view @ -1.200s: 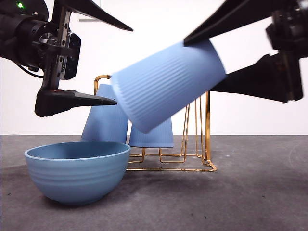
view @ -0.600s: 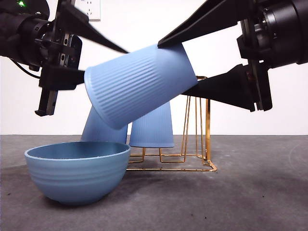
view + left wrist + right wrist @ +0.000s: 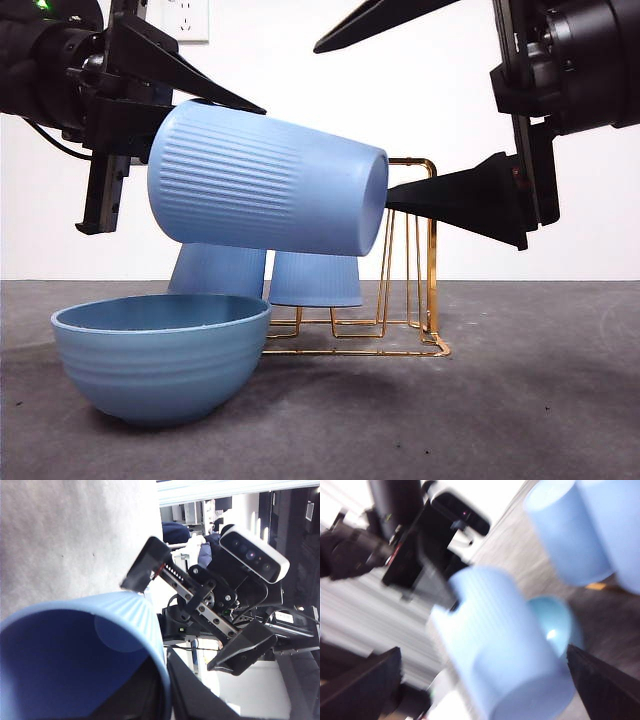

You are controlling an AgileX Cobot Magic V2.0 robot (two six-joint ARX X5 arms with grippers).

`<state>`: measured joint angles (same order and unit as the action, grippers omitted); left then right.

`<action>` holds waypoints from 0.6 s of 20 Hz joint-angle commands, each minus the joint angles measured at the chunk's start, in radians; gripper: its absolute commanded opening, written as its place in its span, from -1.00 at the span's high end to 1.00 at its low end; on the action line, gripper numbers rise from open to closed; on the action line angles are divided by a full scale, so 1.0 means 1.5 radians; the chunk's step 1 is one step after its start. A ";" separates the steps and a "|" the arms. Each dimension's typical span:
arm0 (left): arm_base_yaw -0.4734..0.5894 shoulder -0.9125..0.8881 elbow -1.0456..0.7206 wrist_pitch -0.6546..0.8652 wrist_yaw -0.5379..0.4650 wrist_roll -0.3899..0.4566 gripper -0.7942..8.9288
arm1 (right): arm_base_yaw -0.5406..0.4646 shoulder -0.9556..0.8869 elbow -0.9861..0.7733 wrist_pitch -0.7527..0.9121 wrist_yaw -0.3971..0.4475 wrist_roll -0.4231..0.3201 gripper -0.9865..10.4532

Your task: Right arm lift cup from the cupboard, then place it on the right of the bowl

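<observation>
Cup (image 3: 265, 190), a ribbed blue tumbler, lies almost level in the air, with its wide mouth toward the left gripper (image 3: 167, 695) and its narrow closed base toward the right gripper (image 3: 352, 124). It hangs above the bowl (image 3: 160, 365), which stands nearest the onlooker on the grey table (image 3: 520, 400), and does not touch it. The left gripper is clamped on the cup's rim, one jaw inside the mouth and one outside the wall. The right gripper's jaws are spread wide: the lower tip sits at the cup's base and the upper jaw is well clear above. Behind the bowl stands the cupboard (image 3: 432, 250), a gold wire rack, with two more cups (image 3: 218, 270) (image 3: 315, 280) upside down in it. Farthest back, a wall socket (image 3: 185, 20) shows on the white wall.
</observation>
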<state>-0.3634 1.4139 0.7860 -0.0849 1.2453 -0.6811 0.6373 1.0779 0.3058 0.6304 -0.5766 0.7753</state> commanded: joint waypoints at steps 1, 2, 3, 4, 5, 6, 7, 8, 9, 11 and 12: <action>-0.003 -0.015 0.015 0.007 -0.004 -0.012 0.82 | -0.034 -0.023 0.007 -0.022 -0.030 0.008 -0.15; -0.004 -0.023 0.021 0.007 -0.018 -0.018 0.82 | -0.051 -0.042 0.007 -0.045 -0.038 0.007 -0.15; -0.007 -0.025 0.030 0.003 -0.037 -0.029 0.82 | -0.072 -0.070 0.007 -0.081 -0.041 0.006 -0.14; -0.013 -0.025 0.041 -0.006 -0.046 -0.034 0.82 | -0.089 -0.097 0.007 -0.113 -0.044 0.003 -0.14; -0.025 -0.025 0.055 -0.022 -0.061 -0.038 0.82 | -0.108 -0.134 0.009 -0.160 -0.048 -0.003 -0.14; -0.038 -0.025 0.066 -0.031 -0.078 -0.041 0.82 | -0.120 -0.163 0.011 -0.200 -0.048 -0.011 -0.14; -0.056 -0.025 0.079 -0.042 -0.099 -0.041 0.82 | -0.132 -0.200 0.014 -0.253 -0.047 -0.022 -0.14; -0.072 -0.023 0.092 -0.056 -0.124 -0.039 0.82 | -0.140 -0.230 0.018 -0.299 -0.047 -0.033 -0.14; -0.088 -0.021 0.106 -0.077 -0.154 -0.026 0.82 | -0.146 -0.264 0.025 -0.361 -0.047 -0.052 -0.14; -0.120 -0.009 0.139 -0.133 -0.212 0.006 0.82 | -0.149 -0.320 0.045 -0.483 -0.037 -0.094 -0.13; -0.129 -0.003 0.152 -0.156 -0.231 0.020 0.82 | -0.149 -0.336 0.052 -0.520 -0.031 -0.107 -0.13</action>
<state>-0.5415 1.3838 0.9821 -0.3027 0.9180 -0.7010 0.4110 0.5819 0.3664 -0.1081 -0.6266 0.6754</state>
